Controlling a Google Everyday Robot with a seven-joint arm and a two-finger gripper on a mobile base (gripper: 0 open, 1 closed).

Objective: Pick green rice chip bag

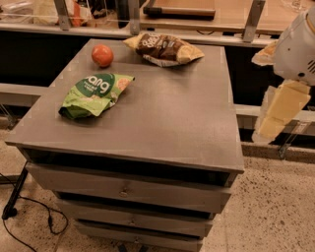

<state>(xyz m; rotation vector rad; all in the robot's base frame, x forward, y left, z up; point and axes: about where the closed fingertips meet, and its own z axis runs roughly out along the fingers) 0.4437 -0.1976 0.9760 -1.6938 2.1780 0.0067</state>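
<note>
The green rice chip bag lies flat on the left part of the grey drawer cabinet's top; it is light green with a dark green round patch and white lettering. My gripper hangs off the cabinet's right edge, below the white arm housing. It is far to the right of the bag and holds nothing that I can see.
A brown-and-yellow snack bag lies at the back of the top, and an orange-red round fruit at the back left. Drawers face front. A wooden counter with metal posts runs behind. A cable lies on the floor at the left.
</note>
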